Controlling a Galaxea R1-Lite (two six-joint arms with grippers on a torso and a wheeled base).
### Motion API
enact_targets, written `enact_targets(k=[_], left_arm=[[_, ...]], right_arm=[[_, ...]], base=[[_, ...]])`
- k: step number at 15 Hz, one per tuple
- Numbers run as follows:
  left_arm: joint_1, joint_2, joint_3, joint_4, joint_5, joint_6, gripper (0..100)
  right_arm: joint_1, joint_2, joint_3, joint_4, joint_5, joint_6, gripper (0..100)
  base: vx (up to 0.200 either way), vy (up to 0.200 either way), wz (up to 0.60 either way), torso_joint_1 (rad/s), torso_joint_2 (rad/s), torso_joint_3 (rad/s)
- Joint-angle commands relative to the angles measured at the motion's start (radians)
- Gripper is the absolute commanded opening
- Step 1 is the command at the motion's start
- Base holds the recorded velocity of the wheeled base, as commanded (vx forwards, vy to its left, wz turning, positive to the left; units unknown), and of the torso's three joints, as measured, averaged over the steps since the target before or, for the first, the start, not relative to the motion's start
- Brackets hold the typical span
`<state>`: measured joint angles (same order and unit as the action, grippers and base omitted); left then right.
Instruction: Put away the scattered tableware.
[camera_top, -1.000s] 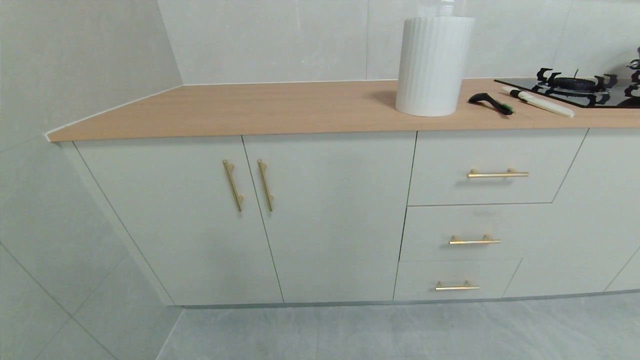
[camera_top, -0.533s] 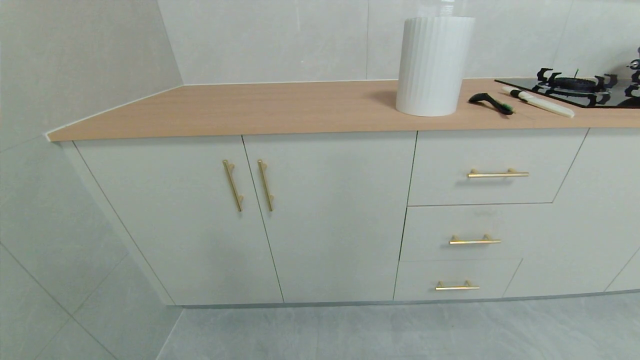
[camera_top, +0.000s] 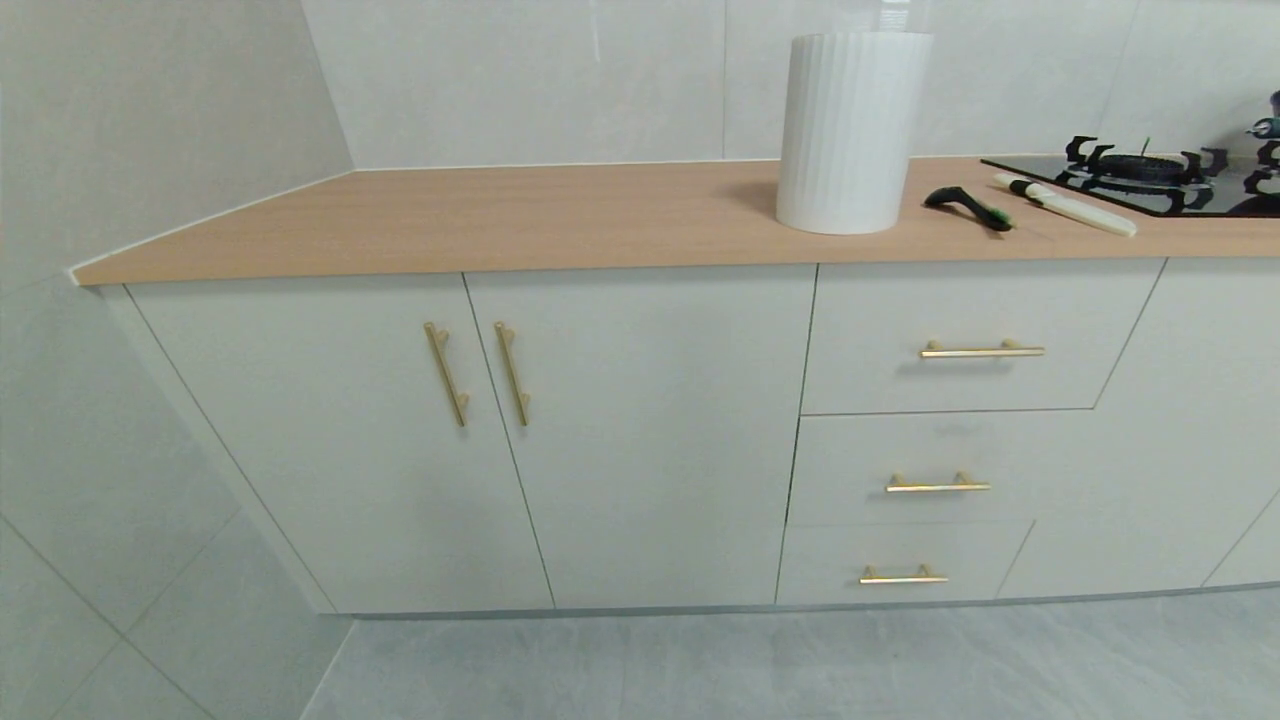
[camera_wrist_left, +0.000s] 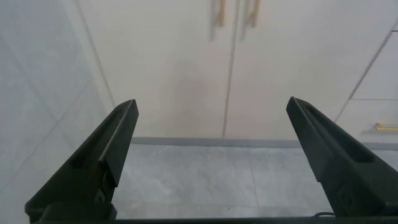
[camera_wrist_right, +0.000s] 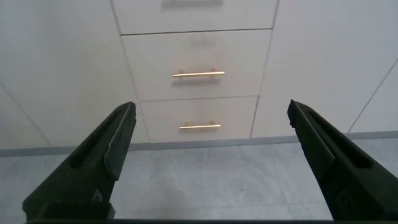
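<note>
On the wooden countertop (camera_top: 500, 215) stands a tall white ribbed holder (camera_top: 850, 130). Just right of it lie a black peeler (camera_top: 965, 205) with a green tip and a white knife (camera_top: 1070, 205) with a dark handle end. My left gripper (camera_wrist_left: 211, 106) hangs open low in front of the double cabinet doors (camera_wrist_left: 235, 12), with nothing between its fingers. My right gripper (camera_wrist_right: 211, 107) is open too, facing the lower drawers (camera_wrist_right: 198, 74) near the floor, and holds nothing.
A black gas hob (camera_top: 1140, 175) sits at the counter's far right. Below the counter are two cabinet doors (camera_top: 480, 370) with gold handles and three drawers (camera_top: 982, 350). A tiled wall closes the left side. Grey floor (camera_top: 800, 660) lies in front.
The whole head view has shifted slightly leftward, so the camera has moved. The holder, peeler and knife lie as before.
</note>
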<state>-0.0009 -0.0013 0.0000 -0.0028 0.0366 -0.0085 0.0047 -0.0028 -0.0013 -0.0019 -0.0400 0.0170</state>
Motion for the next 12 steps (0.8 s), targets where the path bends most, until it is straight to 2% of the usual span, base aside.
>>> enact_targets(k=[1, 2, 8, 12], left_arm=[[-0.001, 0.001, 0.000, 0.000, 0.000, -0.001, 100], [-0.001, 0.001, 0.000, 0.000, 0.000, -0.001, 100], [-0.001, 0.001, 0.000, 0.000, 0.000, -0.002, 100], [-0.001, 0.001, 0.000, 0.000, 0.000, -0.001, 100]], right_arm=[[0.000, 0.003, 0.001, 0.000, 0.000, 0.000, 100], [0.000, 0.003, 0.001, 0.000, 0.000, 0.000, 100], [0.000, 0.003, 0.000, 0.000, 0.000, 0.000, 100], [0.000, 0.003, 0.000, 0.000, 0.000, 0.000, 100]], base=[[0.000, -0.200, 0.00, 0.002, 0.01, 0.002], [0.000, -0.200, 0.00, 0.002, 0.00, 0.002], [0.000, 0.000, 0.00, 0.000, 0.00, 0.000], [0.200, 0.000, 0.00, 0.004, 0.00, 0.002]])
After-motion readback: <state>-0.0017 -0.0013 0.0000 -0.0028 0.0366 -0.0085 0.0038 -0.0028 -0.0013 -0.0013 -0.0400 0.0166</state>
